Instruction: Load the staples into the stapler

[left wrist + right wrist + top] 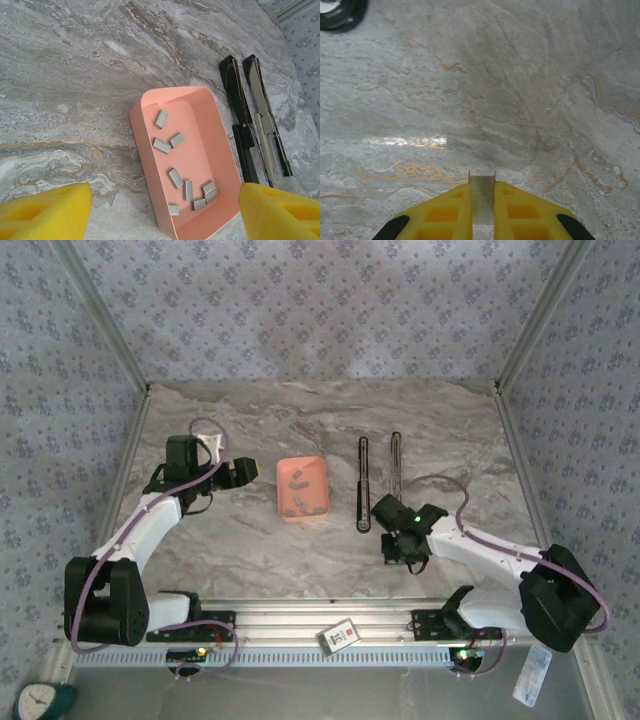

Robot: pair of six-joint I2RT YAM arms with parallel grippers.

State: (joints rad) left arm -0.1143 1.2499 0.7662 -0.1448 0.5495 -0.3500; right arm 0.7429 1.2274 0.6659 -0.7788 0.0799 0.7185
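Three patterned walls (320, 310), marble tabletop (250, 410)

Counter (300, 410): grey marble-look top with pale swirling veins and a few orange-brown streaks. Walls (320, 300) on three sides, papered blue-grey with a small repeating floral print. Bare metal posts (104, 320) slant up from the two far corners. Ribbed aluminium rail (280, 625) along the near edge. Small teal clock (40, 703) at the near left corner. Light soft and even; one bright glare patch (405, 142) on the counter.
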